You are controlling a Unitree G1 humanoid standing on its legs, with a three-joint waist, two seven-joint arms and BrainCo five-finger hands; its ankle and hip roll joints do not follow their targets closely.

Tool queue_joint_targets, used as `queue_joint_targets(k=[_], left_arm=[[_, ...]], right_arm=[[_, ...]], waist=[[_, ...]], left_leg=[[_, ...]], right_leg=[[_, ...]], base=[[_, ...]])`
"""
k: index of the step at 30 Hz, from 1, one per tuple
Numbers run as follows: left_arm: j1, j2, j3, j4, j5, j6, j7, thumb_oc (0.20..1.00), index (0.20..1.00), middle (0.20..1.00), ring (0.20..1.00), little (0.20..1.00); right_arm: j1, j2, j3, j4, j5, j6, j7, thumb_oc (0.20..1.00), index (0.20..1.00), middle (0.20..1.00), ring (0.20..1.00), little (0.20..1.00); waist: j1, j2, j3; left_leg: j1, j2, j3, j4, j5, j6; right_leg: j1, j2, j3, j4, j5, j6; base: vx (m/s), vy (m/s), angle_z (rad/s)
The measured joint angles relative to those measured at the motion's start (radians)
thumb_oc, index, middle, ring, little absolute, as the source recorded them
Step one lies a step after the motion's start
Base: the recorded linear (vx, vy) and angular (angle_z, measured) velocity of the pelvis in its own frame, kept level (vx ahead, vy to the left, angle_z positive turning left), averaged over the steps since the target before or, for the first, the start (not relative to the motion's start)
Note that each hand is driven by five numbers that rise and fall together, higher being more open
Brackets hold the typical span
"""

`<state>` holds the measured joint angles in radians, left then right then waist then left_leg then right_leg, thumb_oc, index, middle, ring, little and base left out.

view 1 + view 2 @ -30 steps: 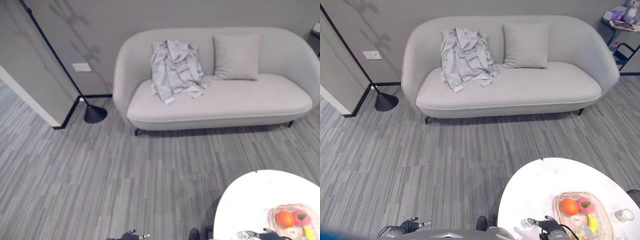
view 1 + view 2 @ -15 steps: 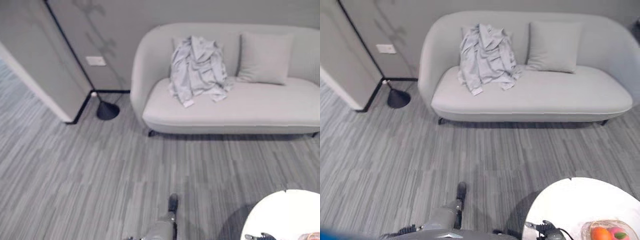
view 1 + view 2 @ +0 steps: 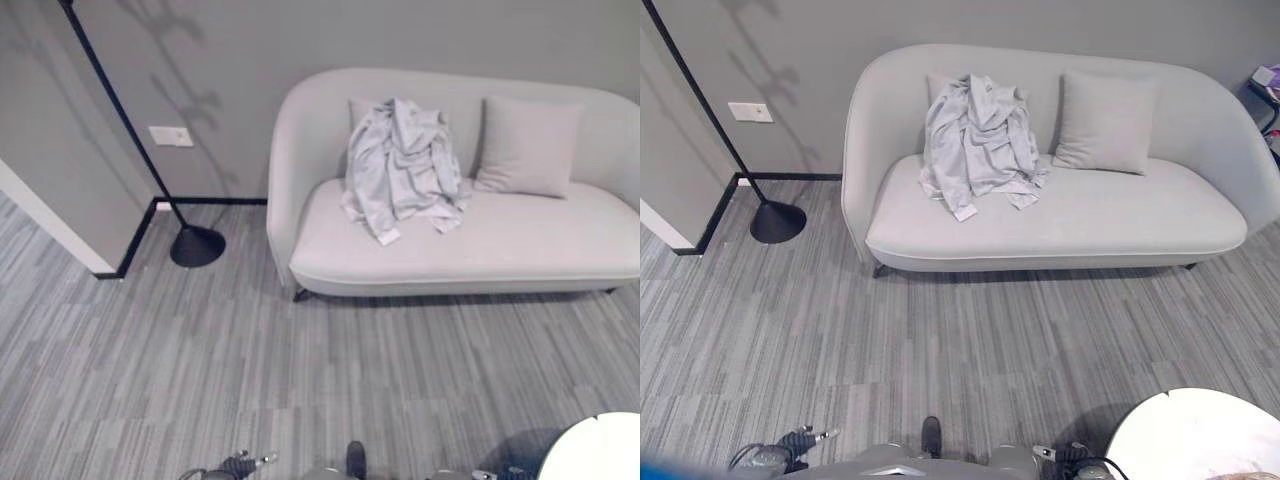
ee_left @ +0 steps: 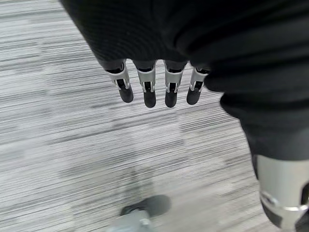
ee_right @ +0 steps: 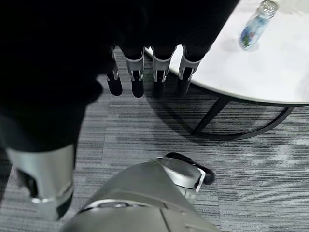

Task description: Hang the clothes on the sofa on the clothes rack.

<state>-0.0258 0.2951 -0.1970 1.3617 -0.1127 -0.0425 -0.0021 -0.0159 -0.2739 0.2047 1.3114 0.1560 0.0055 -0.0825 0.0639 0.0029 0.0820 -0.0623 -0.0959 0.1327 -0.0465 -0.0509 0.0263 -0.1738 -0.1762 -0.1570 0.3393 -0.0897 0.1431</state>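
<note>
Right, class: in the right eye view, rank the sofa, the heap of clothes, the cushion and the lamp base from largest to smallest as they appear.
1. Sofa
2. Heap of grey clothes
3. Square cushion
4. Round black lamp base
The clothes cover more of the picture than the cushion; both sit at a similar depth, so that ranking holds.

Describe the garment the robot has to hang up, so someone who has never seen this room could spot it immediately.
Find the pale grey sofa against the wall. On its left half, a light grey garment lies crumpled, draped from the backrest down onto the seat. Unlike the smooth square cushion beside it, it is rumpled, with a sleeve trailing forward.
</note>
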Motion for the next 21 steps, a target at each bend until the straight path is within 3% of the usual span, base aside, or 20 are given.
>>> queue_joint_targets(k=[1, 2, 3, 4, 5, 6, 7, 9, 10, 12, 13, 14, 15, 16, 17, 18, 19, 20, 21], left_arm=[[-0.002, 0.000, 0.002, 0.009, 0.001, 0.005, -0.002, 1.000, 1.000, 1.000, 1.000, 1.000], [-0.001, -0.001, 0.000, 0.008, 0.001, 0.006, -0.001, 1.000, 1.000, 1.000, 1.000, 1.000], [0.003, -0.005, -0.003, 0.006, 0.001, 0.006, 0.000, 1.000, 1.000, 1.000, 1.000, 1.000], [-0.012, -0.024, -0.005, 0.008, 0.002, 0.001, 0.004, 1.000, 1.000, 1.000, 1.000, 1.000], [-0.030, -0.036, 0.011, 0.007, 0.007, -0.001, 0.004, 1.000, 1.000, 1.000, 1.000, 1.000], [-0.053, -0.031, 0.017, 0.003, 0.009, -0.003, 0.002, 1.000, 1.000, 1.000, 1.000, 1.000], [-0.058, -0.033, 0.016, -0.016, 0.009, -0.003, 0.007, 1.000, 1.000, 1.000, 1.000, 1.000], [-0.052, -0.050, 0.008, -0.021, 0.012, -0.007, 0.007, 1.000, 1.000, 1.000, 1.000, 1.000], [-0.048, -0.056, 0.005, -0.024, 0.012, -0.011, 0.008, 1.000, 1.000, 1.000, 1.000, 1.000], [-0.040, -0.079, -0.002, -0.023, 0.019, -0.012, 0.017, 1.000, 1.000, 1.000, 1.000, 1.000], [-0.028, -0.058, -0.001, -0.031, 0.020, -0.015, 0.016, 1.000, 1.000, 1.000, 1.000, 1.000], [-0.027, -0.052, -0.001, -0.033, 0.020, -0.016, 0.016, 1.000, 1.000, 1.000, 1.000, 1.000], [-0.018, -0.058, -0.002, -0.052, 0.019, -0.019, 0.029, 1.000, 1.000, 1.000, 1.000, 1.000], [-0.007, -0.061, -0.001, -0.041, 0.020, -0.013, 0.030, 1.000, 1.000, 1.000, 1.000, 1.000], [-0.004, -0.061, 0.000, -0.023, 0.020, -0.011, 0.028, 1.000, 1.000, 1.000, 1.000, 1.000], [0.005, -0.060, -0.002, -0.042, 0.020, -0.016, 0.025, 1.000, 1.000, 1.000, 1.000, 1.000], [0.003, -0.046, -0.001, -0.055, 0.019, -0.024, 0.026, 1.000, 1.000, 1.000, 1.000, 1.000], [-0.005, -0.043, -0.002, -0.056, 0.019, -0.026, 0.027, 1.000, 1.000, 1.000, 1.000, 1.000], [-0.014, -0.050, -0.001, -0.064, 0.019, -0.026, 0.031, 1.000, 1.000, 1.000, 1.000, 1.000]], right_arm=[[0.000, -0.004, 0.001, -0.009, 0.000, -0.008, 0.000, 1.000, 1.000, 1.000, 1.000, 1.000], [-0.003, -0.011, -0.001, -0.023, 0.000, -0.008, -0.002, 1.000, 1.000, 1.000, 1.000, 1.000], [0.000, -0.012, -0.001, -0.021, 0.000, -0.003, -0.002, 1.000, 1.000, 1.000, 1.000, 1.000], [0.013, -0.021, 0.001, -0.026, 0.000, 0.001, -0.001, 1.000, 1.000, 1.000, 1.000, 1.000], [0.012, -0.021, 0.007, -0.029, 0.001, 0.003, -0.003, 1.000, 1.000, 1.000, 1.000, 1.000], [0.013, -0.019, 0.006, -0.046, 0.001, 0.002, -0.001, 1.000, 1.000, 1.000, 1.000, 1.000], [0.014, -0.016, 0.002, -0.049, 0.001, 0.006, -0.001, 1.000, 1.000, 1.000, 1.000, 1.000], [0.023, -0.023, 0.001, -0.042, 0.001, 0.010, -0.003, 1.000, 1.000, 1.000, 1.000, 1.000], [0.027, -0.022, 0.000, -0.037, 0.001, 0.010, -0.003, 1.000, 1.000, 1.000, 1.000, 1.000], [0.036, -0.027, 0.005, -0.035, 0.001, 0.010, -0.002, 1.000, 1.000, 1.000, 1.000, 1.000], [0.054, -0.001, 0.005, -0.039, 0.001, 0.006, -0.002, 1.000, 1.000, 1.000, 1.000, 1.000], [0.056, 0.001, 0.004, -0.038, 0.001, 0.006, -0.001, 1.000, 1.000, 1.000, 1.000, 1.000], [0.039, -0.026, -0.012, -0.008, 0.000, 0.009, -0.002, 1.000, 1.000, 1.000, 1.000, 1.000], [0.014, -0.039, -0.009, 0.008, 0.001, 0.007, -0.003, 1.000, 1.000, 1.000, 1.000, 1.000], [0.000, -0.053, -0.002, -0.008, 0.001, -0.006, -0.002, 1.000, 1.000, 1.000, 1.000, 1.000], [-0.047, -0.068, 0.000, -0.035, 0.002, -0.011, -0.003, 1.000, 1.000, 1.000, 1.000, 1.000], [-0.052, -0.061, -0.001, -0.038, 0.002, -0.010, -0.003, 1.000, 1.000, 1.000, 1.000, 1.000], [-0.049, -0.062, 0.000, -0.038, 0.002, -0.011, -0.003, 1.000, 1.000, 1.000, 1.000, 1.000], [-0.057, -0.071, 0.000, -0.042, 0.002, -0.021, -0.002, 1.000, 1.000, 1.000, 1.000, 1.000]], waist=[[-0.013, -0.009, 0.007], [-0.013, -0.001, 0.018], [-0.025, -0.005, 0.014], [-0.033, 0.023, 0.013], [-0.045, 0.005, 0.031], [-0.069, -0.002, 0.061], [-0.067, -0.009, 0.072], [-0.092, 0.004, 0.072], [-0.089, 0.011, 0.073], [-0.089, 0.036, 0.060], [-0.118, -0.038, 0.047], [-0.119, -0.035, 0.046], [-0.091, -0.015, 0.030], [-0.091, 0.008, 0.029], [-0.086, 0.009, 0.026], [-0.063, -0.012, 0.040], [-0.060, -0.044, 0.048], [-0.060, -0.042, 0.045], [-0.065, -0.016, 0.047]], left_leg=[[-0.027, -0.006, 0.003, 0.072, 0.001, 0.054], [-0.013, -0.024, 0.009, 0.049, 0.014, 0.099], [0.009, -0.037, 0.003, 0.028, 0.021, 0.087], [0.017, -0.032, -0.011, 0.013, 0.005, 0.060], [0.003, -0.030, 0.024, 0.069, -0.045, 0.018], [-0.008, -0.030, -0.010, 0.142, -0.088, 0.061], [0.032, -0.063, -0.015, 0.116, -0.078, 0.111], [0.095, -0.069, -0.046, 0.068, -0.072, 0.109], [0.128, -0.072, -0.063, 0.041, -0.075, 0.100], [0.164, -0.043, -0.079, 0.039, -0.143, -0.058], [0.132, -0.053, -0.080, 0.174, -0.184, 0.036], [0.136, -0.050, -0.082, 0.165, -0.181, 0.043], [0.236, -0.007, -0.082, 0.001, -0.154, 0.056], [0.257, 0.012, -0.082, 0.005, -0.155, 0.052], [0.258, 0.001, -0.094, 0.066, -0.158, 0.035], [0.170, -0.032, -0.109, 0.280, -0.175, -0.104], [0.153, -0.017, -0.124, 0.280, -0.200, -0.110], [0.158, 0.033, -0.127, 0.186, -0.184, -0.129], [0.170, 0.105, -0.127, 0.037, -0.116, -0.138]], right_leg=[[-0.002, -0.003, 0.006, -0.117, 0.014, 0.037], [-0.014, -0.001, 0.002, -0.199, 0.043, 0.059], [-0.024, 0.004, 0.002, -0.247, 0.061, 0.053], [-0.065, 0.043, -0.002, -0.302, 0.112, 0.043], [-0.084, 0.064, 0.018, -0.436, 0.164, 0.063], [-0.116, 0.049, 0.045, -0.447, 0.219, 0.104], [-0.155, 0.038, 0.040, -0.447, 0.255, 0.094], [-0.190, 0.077, 0.027, -0.446, 0.273, 0.073], [-0.189, 0.110, 0.012, -0.426, 0.280, 0.061], [-0.180, 0.190, -0.040, -0.365, 0.272, -0.020], [-0.135, 0.141, -0.065, -0.361, 0.355, -0.123], [-0.133, 0.134, -0.063, -0.356, 0.354, -0.123], [-0.130, 0.152, -0.103, -0.264, 0.245, -0.145], [-0.120, 0.180, -0.119, -0.262, 0.239, -0.158], [-0.075, 0.189, -0.133, -0.321, 0.246, -0.218], [-0.002, 0.134, -0.062, -0.380, 0.248, -0.223], [0.030, 0.102, -0.053, -0.390, 0.251, -0.219], [0.037, 0.094, -0.060, -0.363, 0.248, -0.221], [0.019, 0.101, -0.068, -0.292, 0.234, -0.210]], base=[[0.24, -0.041, -0.09], [0.26, -0.041, 0.13], [0.37, -0.061, 0.09], [0.30, -0.059, 0.16], [0.32, -0.076, 0.36], [0.33, -0.110, 0.38], [0.23, -0.087, 0.40], [0.36, -0.180, 0.34], [0.47, -0.278, 0.33], [0.25, -0.177, 0.50], [0.35, -0.272, 0.92], [0.35, -0.272, 1.15], [0.38, -0.342, 0.26], [0.25, -0.249, 0.17], [0.39, -0.403, -0.19], [0.22, -0.232, 0.02], [0.28, -0.281, 0.14], [0.13, -0.127, 0.36], [0.25, -0.245, 0.31]])
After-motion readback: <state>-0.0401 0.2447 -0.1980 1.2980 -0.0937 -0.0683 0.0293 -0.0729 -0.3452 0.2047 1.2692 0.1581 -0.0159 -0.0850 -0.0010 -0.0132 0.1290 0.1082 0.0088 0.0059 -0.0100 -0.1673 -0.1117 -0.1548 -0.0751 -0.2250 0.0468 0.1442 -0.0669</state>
